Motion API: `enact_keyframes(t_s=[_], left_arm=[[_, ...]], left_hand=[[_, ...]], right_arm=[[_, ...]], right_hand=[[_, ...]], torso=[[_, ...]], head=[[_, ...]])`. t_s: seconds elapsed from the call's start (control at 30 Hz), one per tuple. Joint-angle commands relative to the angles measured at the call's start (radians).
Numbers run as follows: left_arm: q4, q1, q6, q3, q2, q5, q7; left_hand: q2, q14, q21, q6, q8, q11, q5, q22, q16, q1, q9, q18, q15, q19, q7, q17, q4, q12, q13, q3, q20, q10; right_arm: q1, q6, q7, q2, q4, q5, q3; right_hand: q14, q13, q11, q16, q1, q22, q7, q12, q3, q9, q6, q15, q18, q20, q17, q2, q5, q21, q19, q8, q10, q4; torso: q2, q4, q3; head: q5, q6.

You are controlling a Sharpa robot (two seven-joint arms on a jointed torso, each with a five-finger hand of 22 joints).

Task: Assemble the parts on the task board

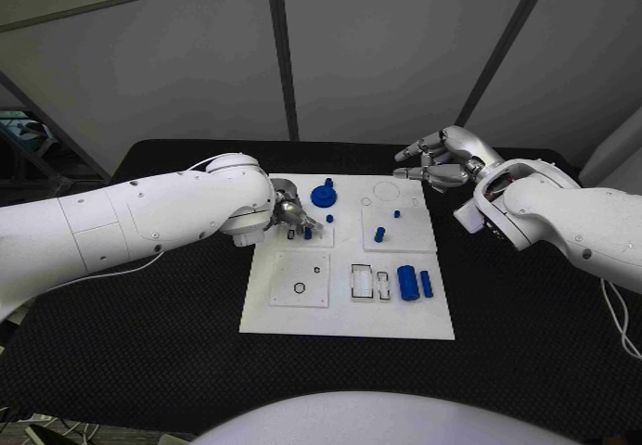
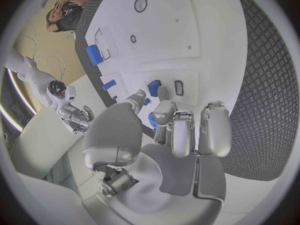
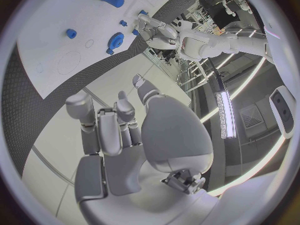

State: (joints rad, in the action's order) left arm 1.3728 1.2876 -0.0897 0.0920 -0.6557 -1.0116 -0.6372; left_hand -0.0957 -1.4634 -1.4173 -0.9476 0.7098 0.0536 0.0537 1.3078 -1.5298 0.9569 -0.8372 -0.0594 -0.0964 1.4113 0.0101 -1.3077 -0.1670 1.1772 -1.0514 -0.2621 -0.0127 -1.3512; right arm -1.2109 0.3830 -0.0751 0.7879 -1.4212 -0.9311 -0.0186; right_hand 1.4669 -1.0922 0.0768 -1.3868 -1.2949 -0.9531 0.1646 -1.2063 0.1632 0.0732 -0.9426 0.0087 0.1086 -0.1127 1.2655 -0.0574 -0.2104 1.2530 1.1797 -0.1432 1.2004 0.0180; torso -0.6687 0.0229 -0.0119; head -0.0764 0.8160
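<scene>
Left hand (image 1: 292, 215) sits low over the left upper part of the task board (image 1: 348, 315). Its fingers are curled in above a small blue peg (image 1: 308, 234), which stands on the board directly under the fingertips; in the left wrist view the peg (image 2: 152, 120) shows just beyond the curled fingers (image 2: 164, 116). A second small blue piece (image 2: 154, 87) lies on the board a little past the fingertips, in front of the blue gear.

Just to the right of the left hand, near its far side, stands the blue gear (image 1: 324, 196) with its upright post. Further right of that hand, mid-board, are two short blue pegs (image 1: 380, 234). Nearer the robot and right of the left hand lie two blue cylinders (image 1: 415, 282) side by side, beside a rectangular recess.

Right hand (image 1: 439, 159) hovers above the black tabletop (image 1: 535, 334) off the board's far right corner, apart from all parts. Its fingers are loosely bent and spread, holding nothing; the right wrist view shows the same hand (image 3: 119, 130) empty.
</scene>
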Motion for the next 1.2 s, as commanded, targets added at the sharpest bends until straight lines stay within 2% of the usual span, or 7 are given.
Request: enact_keyframes(t_s=[0.03,0.47,0.6,0.7,0.87,1.0,1.2], left_arm=[[0.003,0.001,0.003,-0.001,-0.001,-0.005,-0.009],[0.009,0.001,0.026,-0.004,-0.008,-0.005,-0.001],[0.013,0.001,0.044,-0.029,-0.014,-0.005,0.009],[0.019,0.001,0.044,-0.069,-0.027,-0.002,0.012],[0.005,0.023,-0.017,-0.128,-0.056,0.022,0.002],[-0.043,0.053,-0.071,-0.144,-0.058,0.044,-0.005],[-0.145,0.070,-0.129,-0.143,-0.014,0.055,-0.010]], left_hand=[[0.008,-0.093,-0.005,-0.003,0.007,0.002,0.001,0.013,0.004,-0.002,-0.001,0.001,-0.007,0.008,-0.003,-0.221,0.000,0.004,0.001,0.005,0.001,-0.008],[0.008,-0.093,0.000,-0.003,0.007,0.002,0.001,0.005,0.004,0.002,-0.001,-0.001,-0.007,0.003,-0.003,-0.220,-0.002,0.000,0.006,0.013,0.001,-0.005],[0.000,-0.093,0.010,0.006,0.005,0.000,0.000,-0.011,0.005,0.003,0.001,-0.005,-0.006,-0.007,-0.001,-0.220,-0.009,-0.009,0.018,0.039,0.001,0.002],[-0.002,-0.092,0.041,0.037,-0.016,-0.009,0.001,-0.055,0.007,0.020,0.013,-0.015,0.001,-0.036,0.011,-0.218,-0.018,-0.040,0.056,0.073,-0.003,0.029],[0.013,-0.083,0.110,0.126,-0.135,-0.053,0.002,-0.146,0.030,0.095,0.117,-0.032,0.036,-0.096,0.064,-0.198,-0.012,-0.107,0.139,0.114,-0.032,0.094],[0.024,-0.082,0.122,0.139,-0.204,-0.075,0.001,-0.154,0.031,0.129,0.211,-0.035,0.055,-0.099,0.088,-0.197,-0.016,-0.107,0.148,0.154,-0.054,0.102],[0.035,-0.083,0.121,0.119,-0.224,-0.078,0.002,-0.148,0.029,0.143,0.267,-0.036,0.059,-0.093,0.091,-0.198,-0.026,-0.100,0.149,0.187,-0.060,0.102]], right_arm=[[-0.001,-0.006,-0.005,-0.001,-0.001,-0.001,-0.001],[-0.001,-0.006,-0.005,-0.002,0.002,-0.001,-0.001],[-0.001,-0.006,-0.005,-0.003,0.005,-0.001,-0.001],[-0.001,-0.006,-0.006,-0.004,0.008,-0.001,-0.001],[-0.001,-0.004,-0.005,-0.004,0.014,-0.001,-0.001],[-0.001,-0.003,-0.004,-0.004,0.016,-0.001,-0.001],[-0.001,-0.003,-0.006,-0.007,0.019,-0.001,-0.001]], right_hand=[[0.028,0.002,-0.001,0.006,0.005,0.001,-0.002,0.006,-0.002,-0.001,0.007,-0.008,0.016,0.001,-0.001,0.003,-0.002,-0.006,-0.006,-0.007,-0.006,-0.003],[0.028,0.002,-0.001,0.006,0.005,0.001,-0.002,0.006,-0.002,-0.001,0.007,-0.008,0.016,0.001,-0.001,0.003,-0.002,-0.006,-0.006,-0.007,-0.006,-0.003],[0.028,0.002,-0.001,0.006,0.005,0.001,-0.002,0.006,-0.002,-0.001,0.007,-0.008,0.016,0.001,-0.001,0.003,-0.002,-0.006,-0.006,-0.007,-0.006,-0.003],[0.028,0.002,-0.001,0.006,0.005,0.001,-0.002,0.006,-0.002,-0.001,0.007,-0.008,0.016,0.001,-0.001,0.003,-0.002,-0.006,-0.006,-0.007,-0.006,-0.003],[0.028,0.002,-0.001,0.006,0.005,0.001,-0.002,0.006,-0.002,-0.001,0.007,-0.008,0.016,0.001,-0.001,0.003,-0.002,-0.006,-0.006,-0.007,-0.006,-0.003],[0.028,0.002,-0.001,0.006,0.005,0.001,-0.002,0.006,-0.002,-0.001,0.007,-0.008,0.016,0.001,-0.001,0.003,-0.002,-0.006,-0.006,-0.007,-0.006,-0.003],[0.028,0.002,-0.001,0.006,0.005,0.001,-0.002,0.006,-0.002,-0.001,0.007,-0.008,0.016,0.001,-0.001,0.003,-0.002,-0.006,-0.006,-0.007,-0.006,-0.003]], torso=[[0.000,0.0000,-0.0005],[0.001,-0.0003,-0.0008],[0.000,-0.0003,-0.0004],[0.001,-0.0006,-0.0008],[0.002,-0.0013,0.0012],[0.001,-0.0003,0.0011],[-0.001,0.0011,0.0002]], head=[[0.000,0.002],[-0.001,0.000],[0.000,-0.003],[-0.001,-0.007],[-0.003,-0.014],[-0.006,-0.021],[-0.012,-0.030]])
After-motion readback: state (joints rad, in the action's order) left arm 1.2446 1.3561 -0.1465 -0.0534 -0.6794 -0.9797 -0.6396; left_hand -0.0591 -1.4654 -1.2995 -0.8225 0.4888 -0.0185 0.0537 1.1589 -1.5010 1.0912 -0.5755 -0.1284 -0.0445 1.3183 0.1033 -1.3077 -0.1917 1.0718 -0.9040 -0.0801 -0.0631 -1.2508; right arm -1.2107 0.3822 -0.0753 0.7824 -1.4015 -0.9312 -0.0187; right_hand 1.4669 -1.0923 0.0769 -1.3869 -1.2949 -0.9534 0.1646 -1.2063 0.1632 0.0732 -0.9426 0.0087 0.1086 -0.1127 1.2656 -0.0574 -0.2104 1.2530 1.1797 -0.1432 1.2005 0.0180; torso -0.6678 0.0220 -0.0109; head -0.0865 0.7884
